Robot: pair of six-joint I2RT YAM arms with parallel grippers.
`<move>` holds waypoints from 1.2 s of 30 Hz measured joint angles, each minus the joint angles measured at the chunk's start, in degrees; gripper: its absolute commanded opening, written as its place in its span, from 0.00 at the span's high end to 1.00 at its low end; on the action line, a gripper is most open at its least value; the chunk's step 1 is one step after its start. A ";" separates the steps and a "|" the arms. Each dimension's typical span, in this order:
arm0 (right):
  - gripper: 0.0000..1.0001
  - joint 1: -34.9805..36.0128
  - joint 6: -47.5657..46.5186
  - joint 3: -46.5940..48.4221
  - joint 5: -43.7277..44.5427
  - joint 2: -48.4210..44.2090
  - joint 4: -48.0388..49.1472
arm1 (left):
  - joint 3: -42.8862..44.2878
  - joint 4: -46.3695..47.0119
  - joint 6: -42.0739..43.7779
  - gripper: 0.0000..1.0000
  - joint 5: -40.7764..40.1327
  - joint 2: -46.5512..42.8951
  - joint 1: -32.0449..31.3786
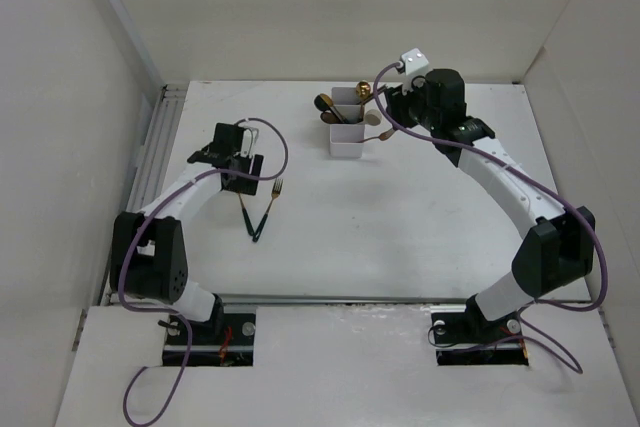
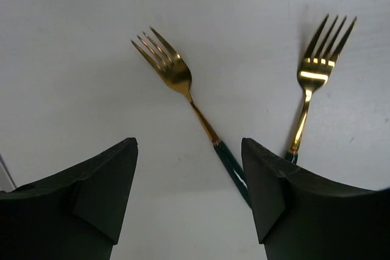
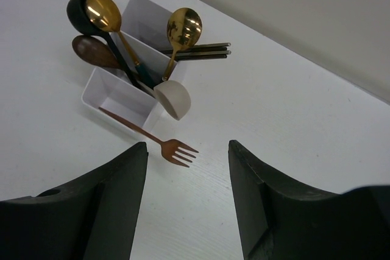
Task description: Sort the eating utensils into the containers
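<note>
Now we are hovering the left gripper (image 2: 189,150), jaws parted and empty, over the gold forks (image 1: 272,197): the nearer fork (image 2: 175,76) is lying tines-away, its handle slanting under our right finger (image 2: 292,205). The right gripper (image 3: 187,150), less widely spread and empty, is hanging by the container (image 3: 122,98), well apart.

The white table (image 1: 420,227) carries two gold forks (image 1: 269,207), dark handles converging, and a white divided box (image 1: 348,139).

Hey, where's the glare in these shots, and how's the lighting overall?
Left wrist: bright glare band across the right-hand fork; left gripper's fingers dark, detail lost. Right wrist: highlights on the left gold spoon. Top external: even light, faint shadows.
</note>
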 measured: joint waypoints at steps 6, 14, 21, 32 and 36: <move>0.39 0.31 0.57 -0.52 0.09 -0.02 0.39 | -2.34 -3.26 2.23 0.35 2.95 -0.24 0.46; 0.38 0.90 1.46 -2.38 1.57 -0.68 0.83 | -1.55 -7.06 2.43 0.49 7.17 8.96 0.92; 0.38 0.98 1.68 -2.64 2.82 -1.55 0.96 | -0.09 -8.33 -0.57 0.76 9.01 10.45 1.49; 0.38 1.05 1.68 -2.12 3.91 -1.27 0.85 | 7.04 -8.70 -6.51 1.00 11.52 16.04 7.72; 0.38 1.33 1.68 -0.15 4.35 0.04 0.98 | 11.23 -6.38 -6.03 1.00 10.36 17.42 9.33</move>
